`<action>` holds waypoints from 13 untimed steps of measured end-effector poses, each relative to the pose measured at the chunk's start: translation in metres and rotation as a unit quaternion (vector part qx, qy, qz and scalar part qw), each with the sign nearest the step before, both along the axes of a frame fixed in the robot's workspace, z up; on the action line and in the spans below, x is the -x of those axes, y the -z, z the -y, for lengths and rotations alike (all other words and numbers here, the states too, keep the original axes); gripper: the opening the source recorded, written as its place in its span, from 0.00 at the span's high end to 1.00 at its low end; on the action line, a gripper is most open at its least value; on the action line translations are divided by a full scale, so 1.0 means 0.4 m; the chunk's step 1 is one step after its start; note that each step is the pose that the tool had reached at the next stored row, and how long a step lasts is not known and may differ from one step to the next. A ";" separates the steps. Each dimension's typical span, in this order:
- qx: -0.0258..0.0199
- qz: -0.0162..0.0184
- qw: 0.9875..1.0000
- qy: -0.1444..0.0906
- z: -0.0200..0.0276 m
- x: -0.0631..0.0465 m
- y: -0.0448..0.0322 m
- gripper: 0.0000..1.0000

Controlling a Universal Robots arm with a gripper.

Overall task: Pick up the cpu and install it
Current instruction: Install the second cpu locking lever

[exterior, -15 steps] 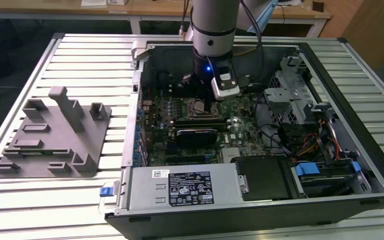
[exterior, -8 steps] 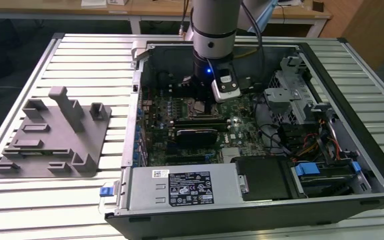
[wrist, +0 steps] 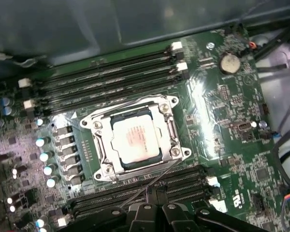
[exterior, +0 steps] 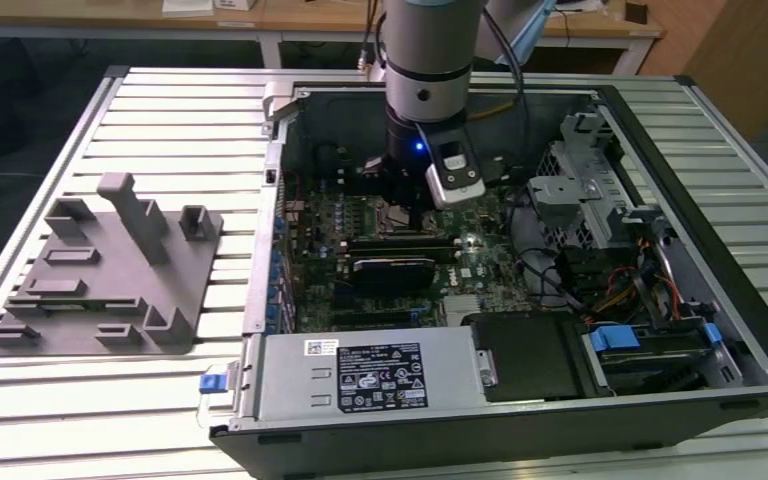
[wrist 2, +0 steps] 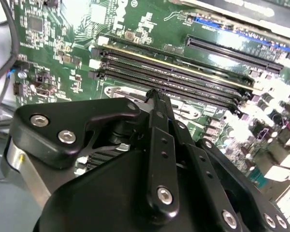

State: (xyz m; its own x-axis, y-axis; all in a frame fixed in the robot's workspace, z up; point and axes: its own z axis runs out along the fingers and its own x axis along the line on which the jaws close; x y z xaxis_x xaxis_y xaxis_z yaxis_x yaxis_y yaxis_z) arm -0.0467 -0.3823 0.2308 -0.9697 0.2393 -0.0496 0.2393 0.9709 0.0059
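A slatted metal table [exterior: 157, 400] is seen carrying an open computer case [exterior: 704, 300], with a grey plastic fixture [exterior: 104, 280] laid close beside it toward the exterior view's left. Inside the case, the green motherboard [wrist: 222, 121] is spread beneath the arm. The cpu [wrist: 135, 140] is seated in its metal socket frame [wrist: 94, 123], between memory slots [wrist: 111, 77]. It is judged light, stiff, slippery on top and fragile, best gripped by opposite edges. The gripper [wrist 2: 157, 104] hangs just above; it is shut.
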 end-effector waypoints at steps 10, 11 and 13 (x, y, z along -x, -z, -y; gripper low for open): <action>0.000 0.000 0.999 -0.041 0.000 0.027 0.013 0.89; -0.001 0.000 0.999 -0.046 0.000 0.028 0.015 0.89; -0.001 0.000 0.998 -0.056 0.000 0.031 0.017 0.89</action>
